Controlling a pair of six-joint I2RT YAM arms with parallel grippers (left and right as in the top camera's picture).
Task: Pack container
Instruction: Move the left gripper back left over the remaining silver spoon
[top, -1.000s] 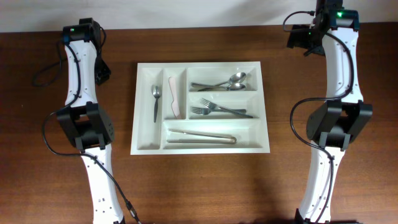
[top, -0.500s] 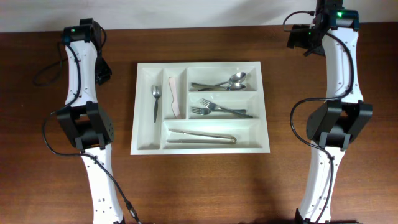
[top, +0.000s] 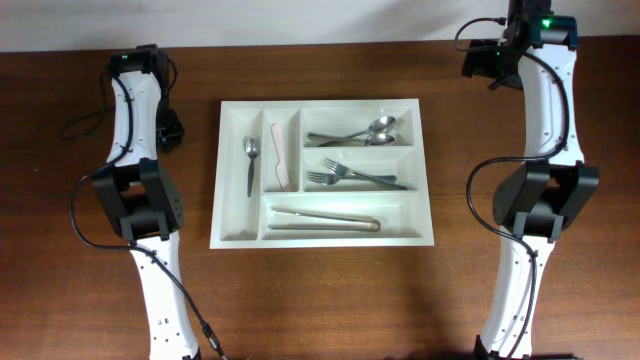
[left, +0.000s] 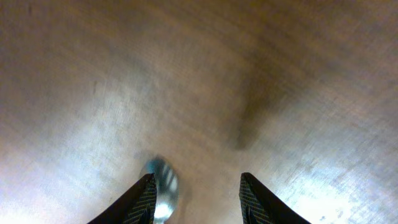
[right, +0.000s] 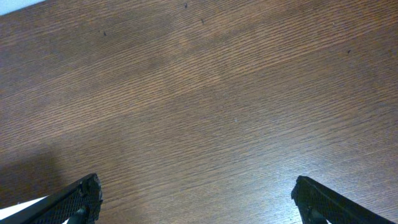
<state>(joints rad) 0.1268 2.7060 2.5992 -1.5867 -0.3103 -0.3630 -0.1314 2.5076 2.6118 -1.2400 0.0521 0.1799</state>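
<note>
A white cutlery tray (top: 325, 243) lies in the middle of the table. It holds two spoons (top: 375, 128), forks (top: 345, 176), tongs (top: 325, 218), a small spoon (top: 251, 160) and a pink utensil (top: 281, 158). My left gripper (top: 168, 132) is left of the tray's far corner. In the blurred left wrist view its fingers (left: 196, 186) are apart, with a shiny spoon bowl (left: 163, 183) beside the left finger. That spoon is hidden in the overhead view. My right gripper (top: 480, 65) is at the far right, wide open (right: 196, 193) and empty over bare wood.
Black cables (top: 80, 122) trail on the wood left of the left arm. Both arm bases stand at the front edge, left and right of the tray. A pale wall edge runs along the back of the table.
My left arm has shifted a little to the right and toward the front. The right arm and the tray's contents have not moved.
</note>
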